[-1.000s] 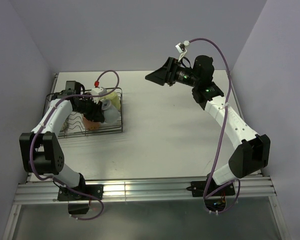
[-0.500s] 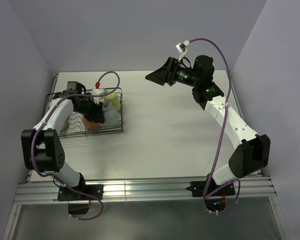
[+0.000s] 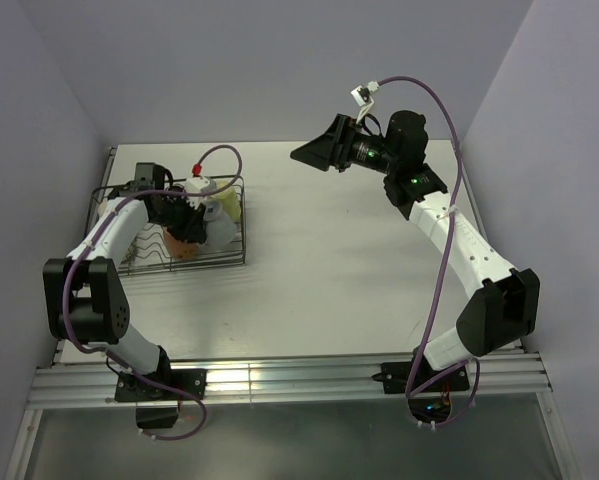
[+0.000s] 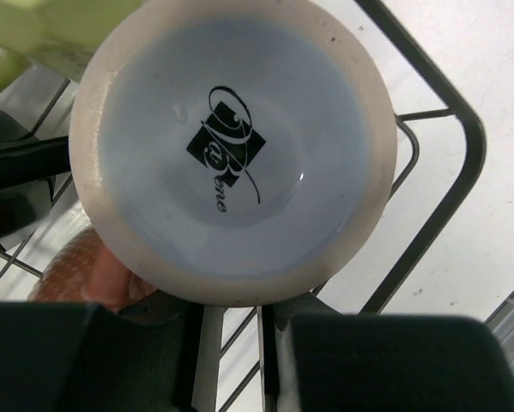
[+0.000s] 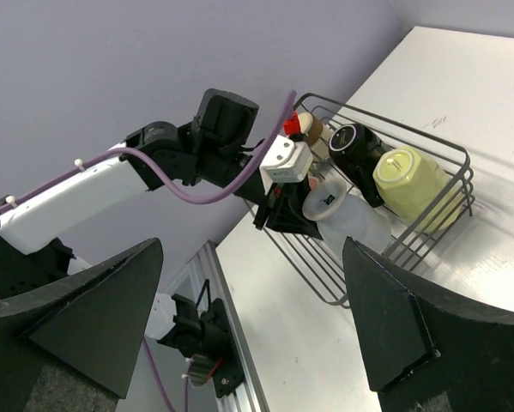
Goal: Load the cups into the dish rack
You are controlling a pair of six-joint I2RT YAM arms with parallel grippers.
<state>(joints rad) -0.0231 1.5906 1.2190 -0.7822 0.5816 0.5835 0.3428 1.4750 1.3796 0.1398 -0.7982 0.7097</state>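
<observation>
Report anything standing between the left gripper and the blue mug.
Nothing visible does. The left gripper is right by the base of the blue mug in the rack; the yellow mug and brown cup lie aside.

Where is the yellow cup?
Right wrist view: the yellow cup sits in the dish rack, left on the table, beside the black cup.
</observation>
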